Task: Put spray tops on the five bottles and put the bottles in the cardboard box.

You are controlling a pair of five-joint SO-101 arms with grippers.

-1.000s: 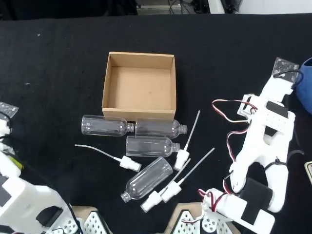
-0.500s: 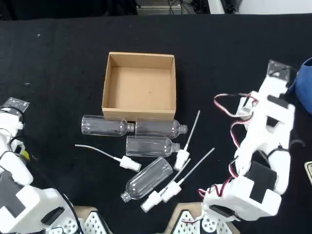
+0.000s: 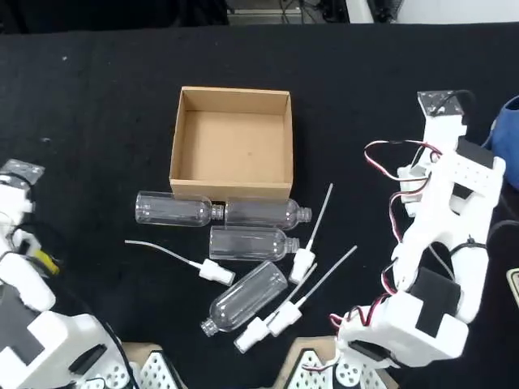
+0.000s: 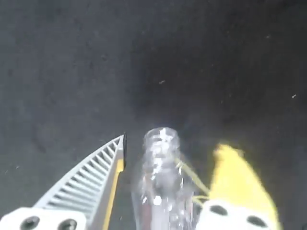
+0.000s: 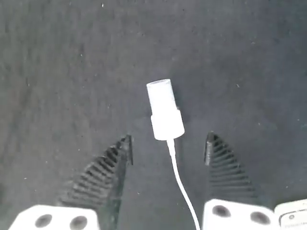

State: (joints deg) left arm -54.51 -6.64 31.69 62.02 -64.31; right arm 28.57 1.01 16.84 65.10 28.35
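Black cloth table (image 3: 97, 97) | left pincer (image 4: 172, 143) opens around clear bottle (image 4: 160, 182) | right pincer (image 5: 168, 138) released, spray top (image 5: 164, 110) at its tips

Black cloth table (image 3: 97, 97); cables (image 3: 292, 10) and pale surface (image 3: 454, 10) beyond far edge; blue object (image 3: 508, 146) at right edge.

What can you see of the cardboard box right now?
The cardboard box is plain brown, square and open-topped, with low upright walls and no flaps showing. It is empty and sits flat on the black table, toward the far middle. A clear bottle and a second bottle lie end to end along its near wall; whether they touch it is unclear.
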